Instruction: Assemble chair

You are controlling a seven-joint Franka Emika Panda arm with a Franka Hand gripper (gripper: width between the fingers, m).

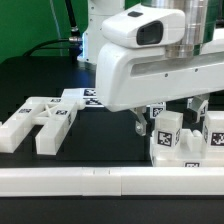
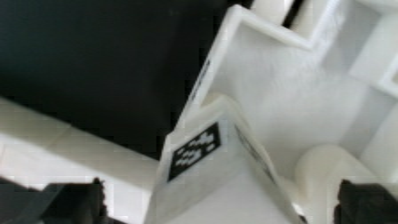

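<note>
At the exterior view's right stands a group of white chair parts (image 1: 172,140) with black-and-white tags, close against the front rail. My gripper (image 1: 168,118) hangs right over it, open, one finger (image 1: 138,122) on each side. In the wrist view a white tagged chair part (image 2: 199,150) runs between my gripper's (image 2: 217,206) dark fingertips (image 2: 71,205), with a gap on each side; nothing is held. More chair parts lie at the exterior view's left: a chunky H-shaped part and a flat tagged piece (image 1: 85,97).
A long white border rail (image 1: 100,180) runs along the front edge of the black table (image 1: 110,140). The arm's bulky white body (image 1: 150,60) hides the table's far middle. A green thing (image 1: 30,45) shows at the back left.
</note>
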